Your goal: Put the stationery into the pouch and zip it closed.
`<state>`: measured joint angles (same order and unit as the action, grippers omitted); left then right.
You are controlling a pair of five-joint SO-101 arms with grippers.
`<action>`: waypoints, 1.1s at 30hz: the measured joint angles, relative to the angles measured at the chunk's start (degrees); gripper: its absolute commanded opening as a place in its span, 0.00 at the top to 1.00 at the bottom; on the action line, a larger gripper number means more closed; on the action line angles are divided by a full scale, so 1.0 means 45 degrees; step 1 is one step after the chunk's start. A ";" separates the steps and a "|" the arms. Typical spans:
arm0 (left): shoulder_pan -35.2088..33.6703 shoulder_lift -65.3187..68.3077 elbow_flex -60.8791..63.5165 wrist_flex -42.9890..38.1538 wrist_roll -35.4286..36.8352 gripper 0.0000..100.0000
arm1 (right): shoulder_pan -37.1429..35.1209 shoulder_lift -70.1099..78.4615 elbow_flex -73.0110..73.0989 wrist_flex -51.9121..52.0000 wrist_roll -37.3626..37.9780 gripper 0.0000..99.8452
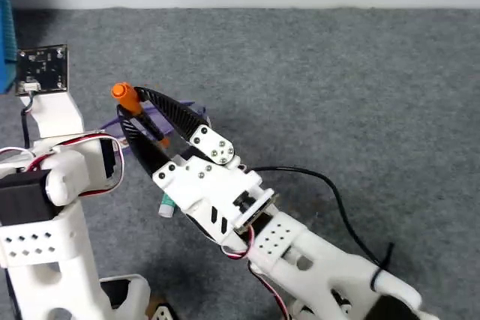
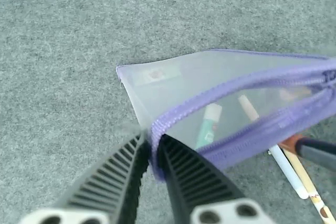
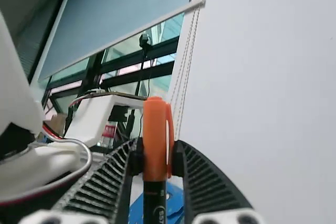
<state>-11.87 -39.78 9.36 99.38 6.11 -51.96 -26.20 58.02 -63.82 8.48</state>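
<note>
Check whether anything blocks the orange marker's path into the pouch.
Nothing visible does. The right pincer grips the orange marker close by the pouch, whose zipper end the left pincer pinches. The mouth gapes open, and the stationery already inside leaves it free.

Live on the grey felt table (image 1: 337, 73):
A white pen (image 2: 287, 174) and tan pencil (image 2: 310, 190) lie side by side; blue object (image 1: 4, 28) at ten o'clock.
</note>
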 measured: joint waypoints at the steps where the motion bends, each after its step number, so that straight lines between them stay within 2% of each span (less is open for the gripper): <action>1: 0.0000 0.0000 0.0000 0.0000 0.0000 0.99 | 0.0039 0.0254 -0.0117 -0.0332 0.0078 0.99; 9: 0.0000 0.0000 0.0000 0.0000 0.0039 0.99 | 0.0098 0.1133 -0.0840 -0.2149 0.0918 0.99; 23: 0.0000 0.0000 0.0000 0.0000 0.0000 0.99 | 0.0059 0.0586 -0.1407 -0.2501 0.1328 0.99; 28: 0.0000 0.0000 0.0000 0.0000 0.0000 0.99 | 0.0059 0.1915 -0.2266 -0.2676 0.1328 0.99; 33: 0.0000 0.0000 0.0000 0.0000 0.0000 0.99 | 0.0059 0.3751 -0.2422 -0.4532 0.1368 0.99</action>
<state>-11.87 -39.78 9.36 99.38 6.11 -51.69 -9.32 47.12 -84.22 14.64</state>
